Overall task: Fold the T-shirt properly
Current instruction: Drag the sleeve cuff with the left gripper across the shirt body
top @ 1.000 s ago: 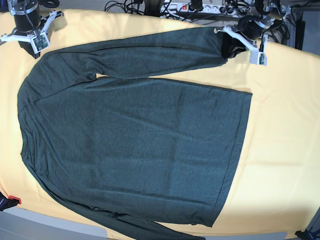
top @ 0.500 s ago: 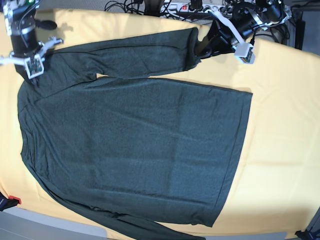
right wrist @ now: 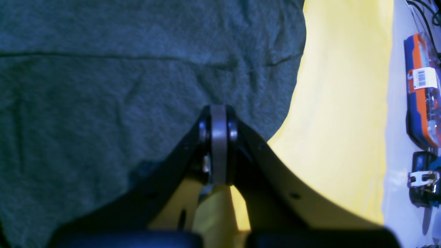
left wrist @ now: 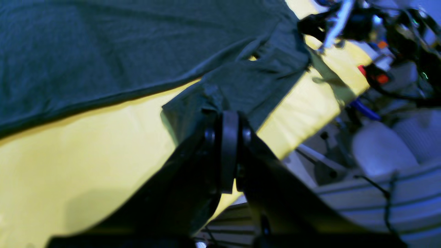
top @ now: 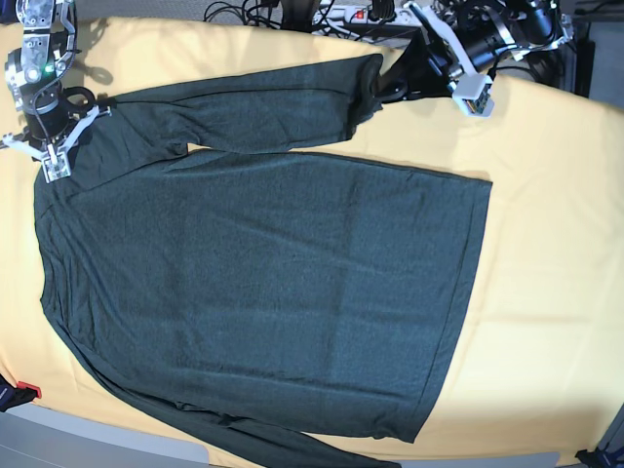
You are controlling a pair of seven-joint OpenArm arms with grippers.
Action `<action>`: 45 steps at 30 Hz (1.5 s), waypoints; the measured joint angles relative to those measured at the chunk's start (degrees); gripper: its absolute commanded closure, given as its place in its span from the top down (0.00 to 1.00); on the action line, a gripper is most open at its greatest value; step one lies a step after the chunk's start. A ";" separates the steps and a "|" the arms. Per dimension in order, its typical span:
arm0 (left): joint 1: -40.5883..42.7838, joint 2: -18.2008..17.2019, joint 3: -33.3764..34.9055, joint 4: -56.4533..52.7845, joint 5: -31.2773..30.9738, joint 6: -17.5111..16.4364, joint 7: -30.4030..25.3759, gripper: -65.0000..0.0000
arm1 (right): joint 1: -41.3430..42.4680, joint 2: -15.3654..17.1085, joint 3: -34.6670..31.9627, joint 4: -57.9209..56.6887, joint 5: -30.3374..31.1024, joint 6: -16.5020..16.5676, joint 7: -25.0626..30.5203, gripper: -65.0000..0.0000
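Observation:
The dark green-grey T-shirt (top: pixel 263 273) lies spread flat on the yellow table (top: pixel 556 244), neck at the left and hem at the right. Its far long sleeve (top: pixel 253 107) runs along the back. My left gripper (top: pixel 390 86) is shut on that sleeve's cuff; in the left wrist view (left wrist: pixel 225 115) the cuff is bunched at the closed jaws and lifted off the table. My right gripper (top: pixel 47 146) sits at the far shoulder; in the right wrist view (right wrist: pixel 218 113) its jaws are closed at the shirt's edge (right wrist: pixel 103 86).
A power strip and cables (top: pixel 390 15) lie behind the table's back edge. The near sleeve (top: pixel 292 444) runs along the front edge. An orange and blue item (right wrist: pixel 422 89) lies off the table beside the right gripper. A small red thing (top: pixel 24 390) is at the front left.
The left gripper has drawn the cuff leftward along the sleeve, which now ends shorter. The right gripper has moved down from the back left corner onto the shoulder.

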 measured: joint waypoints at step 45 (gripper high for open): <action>-26.27 -11.72 9.49 9.35 -5.57 -4.55 2.32 0.00 | 0.17 0.15 0.02 -7.85 4.92 4.68 0.50 0.00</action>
